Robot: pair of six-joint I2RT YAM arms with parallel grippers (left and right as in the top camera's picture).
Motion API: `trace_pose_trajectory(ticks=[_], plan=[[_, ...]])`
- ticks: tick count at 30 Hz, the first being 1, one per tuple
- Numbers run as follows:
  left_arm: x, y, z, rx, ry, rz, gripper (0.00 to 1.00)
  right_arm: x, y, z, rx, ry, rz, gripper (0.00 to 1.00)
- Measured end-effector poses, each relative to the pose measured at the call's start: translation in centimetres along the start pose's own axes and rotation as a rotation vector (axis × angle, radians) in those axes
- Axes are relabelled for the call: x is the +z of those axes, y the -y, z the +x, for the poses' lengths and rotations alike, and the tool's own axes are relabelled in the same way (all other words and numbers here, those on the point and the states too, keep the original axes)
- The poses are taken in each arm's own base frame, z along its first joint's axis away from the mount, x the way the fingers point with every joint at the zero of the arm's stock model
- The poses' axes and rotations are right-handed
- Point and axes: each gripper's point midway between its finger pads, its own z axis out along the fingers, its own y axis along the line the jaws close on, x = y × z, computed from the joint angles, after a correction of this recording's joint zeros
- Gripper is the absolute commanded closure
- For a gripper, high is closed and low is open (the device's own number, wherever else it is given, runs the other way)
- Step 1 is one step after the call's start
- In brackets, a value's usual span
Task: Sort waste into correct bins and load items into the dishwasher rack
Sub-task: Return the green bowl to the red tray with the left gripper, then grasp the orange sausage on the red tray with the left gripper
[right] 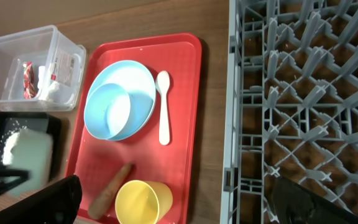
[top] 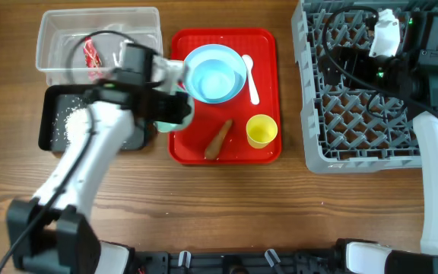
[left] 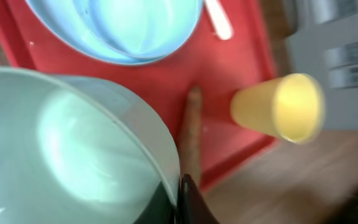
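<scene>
Nearest me, the carrot piece (top: 219, 139) and yellow cup (top: 261, 130) wait on the red tray (top: 268, 46). My left gripper (left: 182, 196) is clamped on the pale-green bowl (left: 73, 149) beside the black bin (top: 52, 122), which holds rice crumbs (top: 73, 122). Farther off, the blue plate (top: 219, 52), blue bowl (top: 213, 80) and spoon (top: 252, 80) are unloaded, and the red wrapper (top: 91, 57) lies in the clear bin (top: 59, 30). My right gripper (right: 176, 185) hangs spread and empty over the dishwasher rack (top: 356, 114). I judge sorting nearly done and loading not begun.

overhead: fixed above my bench (top: 204, 205), facing straight down, far; takes in red tray (top: 238, 106) whole and rack (top: 356, 114) in part.
left wrist: very near, blurred; looks down past pale-green bowl (left: 61, 155) onto the tray's corner by the yellow cup (left: 278, 109).
right wrist: mid distance, over the rack's left edge, facing left across the tray.
shared: tray with cup in all three; rack in overhead and right wrist.
</scene>
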Motion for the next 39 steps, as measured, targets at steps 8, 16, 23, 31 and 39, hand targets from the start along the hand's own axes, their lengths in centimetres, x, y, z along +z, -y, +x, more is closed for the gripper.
trace_pose_trajectory(ticks=[8,16,23,31,39], plan=[[7.8,1.1,1.3,0.138,-0.09,-0.196,0.96,0.0,0.0,0.0,0.003,0.0,0.0,0.0],[8.5,1.9,3.3,0.162,-0.166,-0.221,0.64,0.0,0.0,0.0,0.003,0.0,0.0,0.0],[8.4,1.7,3.3,0.154,-0.164,-0.232,0.41,0.0,0.0,0.0,0.005,0.001,0.0,0.0],[8.2,1.8,2.8,0.136,-0.14,-0.23,0.37,0.0,-0.6,-0.2,0.0,0.009,-0.03,0.0],[4.3,2.5,-0.8,0.067,0.001,-0.204,0.3,1.8,-6.7,0.8,-0.075,-0.026,-0.115,0.0]])
